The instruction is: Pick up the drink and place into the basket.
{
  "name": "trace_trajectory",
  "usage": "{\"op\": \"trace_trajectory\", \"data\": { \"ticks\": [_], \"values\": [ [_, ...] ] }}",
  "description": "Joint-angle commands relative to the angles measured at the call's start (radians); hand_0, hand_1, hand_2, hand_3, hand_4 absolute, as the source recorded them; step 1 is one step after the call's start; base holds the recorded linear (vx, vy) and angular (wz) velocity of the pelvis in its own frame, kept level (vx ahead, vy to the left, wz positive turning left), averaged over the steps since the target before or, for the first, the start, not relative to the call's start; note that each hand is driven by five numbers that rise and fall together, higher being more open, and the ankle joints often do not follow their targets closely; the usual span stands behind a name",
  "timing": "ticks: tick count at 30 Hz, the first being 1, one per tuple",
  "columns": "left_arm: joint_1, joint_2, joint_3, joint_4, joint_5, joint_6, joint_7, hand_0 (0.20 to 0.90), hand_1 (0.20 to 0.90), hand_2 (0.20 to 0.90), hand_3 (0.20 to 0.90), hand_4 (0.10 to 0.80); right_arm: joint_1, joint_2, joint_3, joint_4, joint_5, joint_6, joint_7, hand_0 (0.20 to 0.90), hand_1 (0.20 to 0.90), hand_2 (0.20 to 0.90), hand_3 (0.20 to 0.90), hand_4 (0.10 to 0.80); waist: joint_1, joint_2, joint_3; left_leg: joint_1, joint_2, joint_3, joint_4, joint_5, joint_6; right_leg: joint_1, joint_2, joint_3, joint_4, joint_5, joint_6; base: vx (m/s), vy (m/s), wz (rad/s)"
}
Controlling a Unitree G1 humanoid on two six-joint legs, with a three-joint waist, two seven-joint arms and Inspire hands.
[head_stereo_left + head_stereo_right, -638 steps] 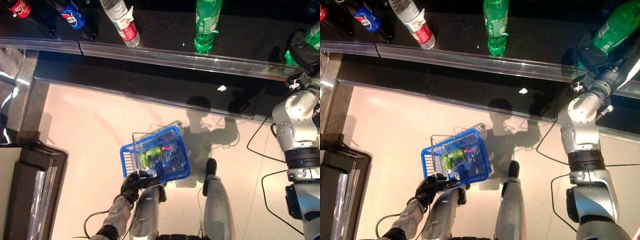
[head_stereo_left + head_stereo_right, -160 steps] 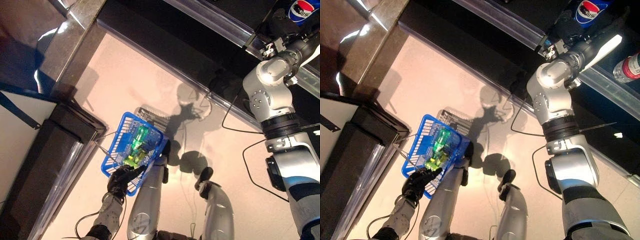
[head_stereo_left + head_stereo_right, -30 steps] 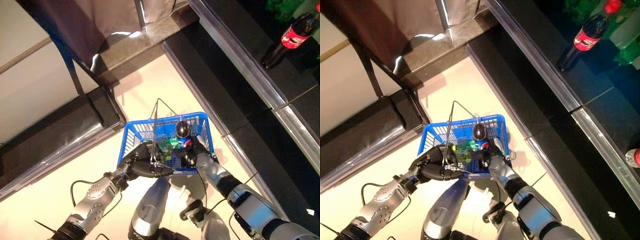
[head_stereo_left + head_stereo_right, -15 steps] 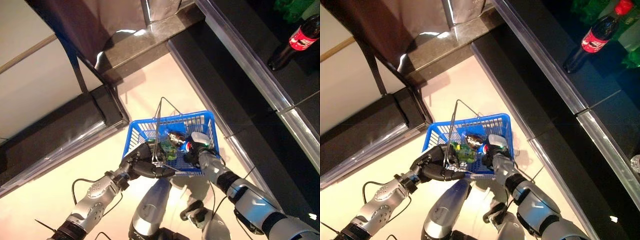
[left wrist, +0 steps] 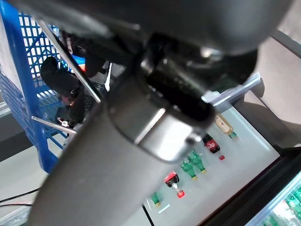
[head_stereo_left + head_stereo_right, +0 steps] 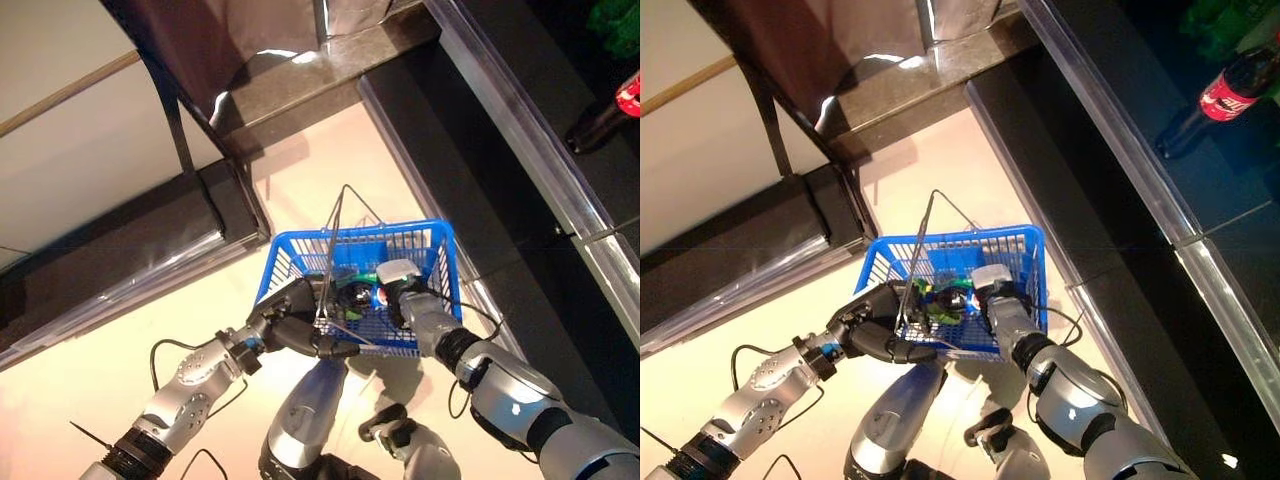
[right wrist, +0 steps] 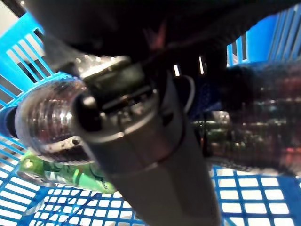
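Left hand (image 6: 292, 322) curled round wire handle of blue basket (image 6: 437, 262). Right hand (image 6: 402, 296) inside basket, fingers wrapped on dark cola bottle (image 7: 263, 117); green bottle (image 7: 70, 175) beneath.

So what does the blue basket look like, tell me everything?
The blue basket is plastic with slatted, see-through walls and thin wire handles standing up. It hangs above the pale floor, tipped a little. The left hand is curled on its near rim and handle. The right hand reaches inside, where a dark bottle and a green bottle lie.
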State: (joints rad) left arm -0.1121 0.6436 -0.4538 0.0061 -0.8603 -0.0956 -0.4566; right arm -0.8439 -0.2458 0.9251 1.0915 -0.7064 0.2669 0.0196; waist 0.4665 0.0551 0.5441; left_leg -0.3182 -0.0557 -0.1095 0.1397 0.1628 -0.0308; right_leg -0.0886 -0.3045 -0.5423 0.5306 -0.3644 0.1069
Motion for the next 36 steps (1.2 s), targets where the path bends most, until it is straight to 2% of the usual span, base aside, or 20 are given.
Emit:
{"op": "trace_trajectory", "data": {
  "ticks": [1, 9, 14, 17, 18, 19, 20, 21, 25, 31, 36],
  "values": [
    [-0.144, -0.075, 0.048, -0.445, -0.114, -0.208, -0.136, 0.300, 0.300, 0.300, 0.200, 0.100, -0.131, -0.037, 0.046, 0.067, 0.039, 0.036, -0.028, 0.900, 0.900, 0.900, 0.900, 0.800, 0.006, 0.060, -0.042, -0.002, -0.040, -0.035, 0.106, -0.130, 0.025, -0.105, 0.003, -0.014, -0.030, 0.241, -0.017, 0.000, 0.000, 0.00],
    [-0.152, -0.078, 0.066, -0.452, -0.114, -0.185, -0.106, 0.300, 0.300, 0.300, 0.200, 0.100, -0.100, -0.027, -0.066, 0.117, 0.244, 0.007, -0.163, 0.900, 0.900, 0.900, 0.900, 0.800, -0.003, 0.061, -0.027, -0.006, -0.040, -0.036, 0.101, -0.125, 0.027, -0.118, 0.002, -0.009, -0.028, 0.251, -0.009, -0.002, 0.001, 0.00],
    [-0.140, -0.070, 0.089, -0.459, -0.113, -0.173, -0.079, 0.300, 0.300, 0.300, 0.200, 0.100, -0.091, -0.073, -0.129, 0.065, 0.356, -0.051, -0.220, 0.900, 0.900, 0.900, 0.900, 0.800, -0.018, 0.052, -0.024, -0.005, -0.030, -0.027, 0.096, -0.124, 0.024, -0.124, 0.010, 0.004, -0.031, 0.253, -0.007, 0.000, 0.000, 0.00],
    [-0.118, -0.063, 0.106, -0.450, -0.102, -0.188, -0.084, 0.300, 0.300, 0.300, 0.200, 0.100, -0.079, -0.117, -0.138, -0.037, 0.464, -0.102, -0.270, 0.900, 0.900, 0.900, 0.900, 0.800, -0.035, 0.040, -0.024, -0.001, -0.018, -0.017, 0.087, -0.124, 0.023, -0.127, 0.021, 0.018, -0.038, 0.253, -0.007, 0.000, 0.000, 0.00],
    [-0.096, -0.058, 0.117, -0.447, -0.087, -0.202, -0.075, 0.300, 0.300, 0.300, 0.200, 0.100, -0.063, -0.160, -0.145, -0.202, 0.503, -0.047, -0.266, 0.900, 0.900, 0.900, 0.900, 0.800, -0.051, 0.030, -0.024, 0.002, -0.011, -0.009, 0.084, -0.125, 0.021, -0.129, 0.028, 0.026, -0.042, 0.252, -0.008, 0.000, 0.000, 0.00],
    [-0.092, -0.057, 0.118, -0.446, -0.083, -0.204, -0.071, 0.300, 0.300, 0.300, 0.200, 0.100, -0.058, -0.169, -0.146, -0.235, 0.516, -0.046, -0.274, 0.900, 0.900, 0.900, 0.900, 0.800, -0.054, 0.028, -0.024, 0.002, -0.009, -0.007, 0.083, -0.126, 0.020, -0.130, 0.030, 0.029, -0.043, 0.251, -0.008, -0.011, 0.032, -0.02],
    [-0.071, -0.054, 0.128, -0.441, -0.071, -0.218, -0.058, 0.300, 0.300, 0.300, 0.200, 0.100, -0.029, -0.200, -0.156, -0.367, 0.535, -0.019, -0.288, 0.900, 0.900, 0.900, 0.900, 0.800, -0.070, 0.019, -0.024, 0.001, -0.003, 0.002, 0.083, -0.128, 0.020, -0.135, 0.036, 0.038, -0.044, 0.249, -0.009, -0.088, 0.063, -0.08],
    [-0.058, -0.050, 0.136, -0.436, -0.063, -0.232, -0.049, 0.300, 0.300, 0.300, 0.200, 0.100, 0.003, -0.235, -0.168, -0.512, 0.534, 0.034, -0.284, 0.900, 0.900, 0.900, 0.900, 0.800, -0.085, 0.015, -0.024, -0.014, 0.004, 0.010, 0.080, -0.105, 0.024, -0.148, 0.043, 0.031, -0.055, 0.271, -0.021, -0.092, 0.062, -0.15],
    [-0.014, -0.043, 0.151, -0.402, -0.030, -0.287, -0.018, 0.300, 0.300, 0.300, 0.200, 0.100, 0.127, -0.325, -0.230, -0.809, 0.520, 0.041, -0.280, 0.900, 0.900, 0.900, 0.900, 0.800, -0.134, -0.013, -0.024, -0.015, 0.025, 0.043, 0.084, -0.112, 0.026, -0.164, 0.061, 0.062, -0.051, 0.265, -0.022, -0.039, 0.029, -0.23],
    [0.027, -0.029, 0.155, -0.372, -0.012, -0.343, 0.014, 0.300, 0.300, 0.300, 0.200, 0.100, 0.243, -0.444, -0.312, -1.041, 0.539, 0.018, -0.262, 0.900, 0.900, 0.900, 0.900, 0.800, -0.180, -0.036, -0.024, -0.006, 0.043, 0.078, 0.091, -0.124, 0.026, -0.161, 0.083, 0.092, -0.057, 0.265, -0.023, -0.006, 0.012, -0.20],
    [0.051, -0.017, 0.158, -0.353, 0.001, -0.359, 0.042, 0.300, 0.300, 0.300, 0.200, 0.100, 0.308, -0.493, -0.369, -1.170, 0.642, -0.034, -0.245, 0.900, 0.900, 0.900, 0.900, 0.800, -0.199, -0.051, -0.024, 0.011, 0.054, 0.090, 0.094, -0.132, 0.025, -0.148, 0.092, 0.103, -0.059, 0.271, -0.021, 0.005, -0.008, -0.06]
  ]
}}
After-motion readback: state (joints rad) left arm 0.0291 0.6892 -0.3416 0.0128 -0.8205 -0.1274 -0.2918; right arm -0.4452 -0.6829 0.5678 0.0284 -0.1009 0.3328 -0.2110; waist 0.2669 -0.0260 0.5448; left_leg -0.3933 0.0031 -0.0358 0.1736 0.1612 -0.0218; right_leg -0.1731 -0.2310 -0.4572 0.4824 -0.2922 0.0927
